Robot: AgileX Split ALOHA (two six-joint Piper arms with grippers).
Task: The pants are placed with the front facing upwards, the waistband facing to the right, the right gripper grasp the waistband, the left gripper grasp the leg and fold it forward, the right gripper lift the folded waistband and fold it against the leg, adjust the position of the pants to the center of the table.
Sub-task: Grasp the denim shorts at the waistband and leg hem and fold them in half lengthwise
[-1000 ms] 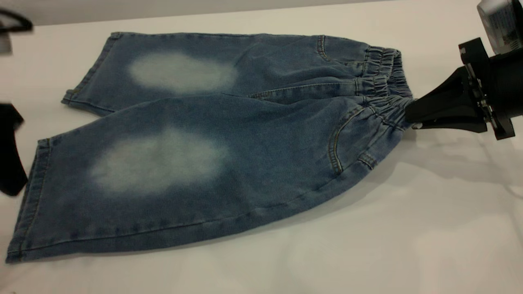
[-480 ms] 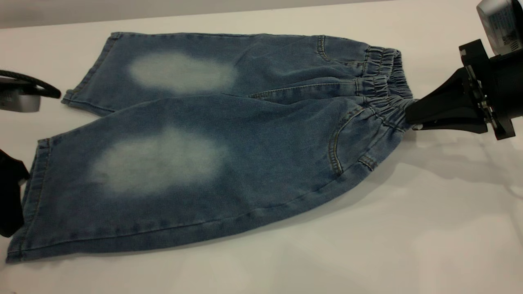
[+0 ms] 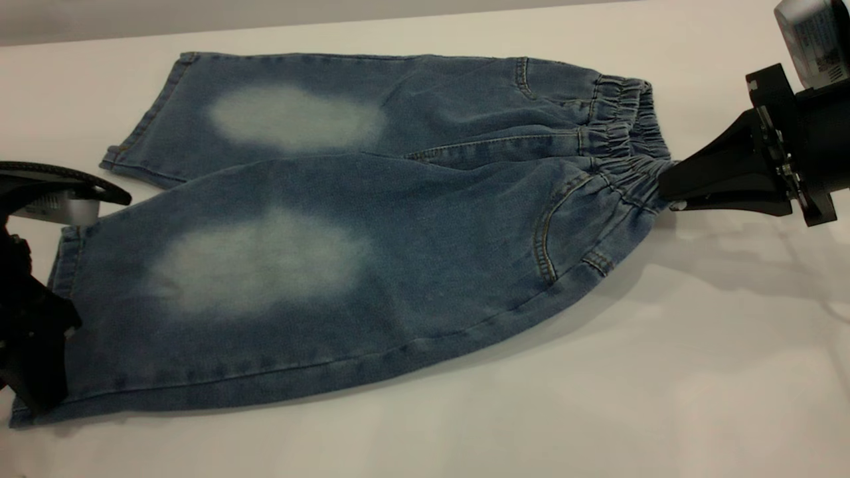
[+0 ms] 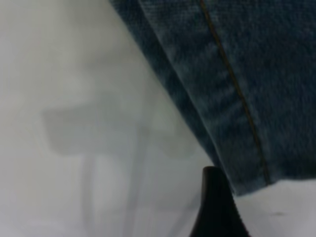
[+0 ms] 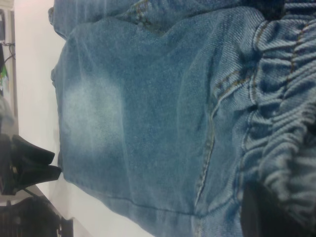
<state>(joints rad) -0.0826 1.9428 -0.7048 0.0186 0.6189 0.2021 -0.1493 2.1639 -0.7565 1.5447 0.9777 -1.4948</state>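
I am finding no writing I can read — only a blurred label on the silver part behind my right gripper [image 3: 666, 187]. The pants [image 3: 345, 245] are lying front up on the table [image 3: 664, 372], long axis running left to right, hems pointing left, waistband [image 3: 624, 143] right. My right gripper is pinching shut on the waistband's near end. My left gripper [image 3: 40, 372] is hovering at the near hem's corner — its opening I cannot tell.
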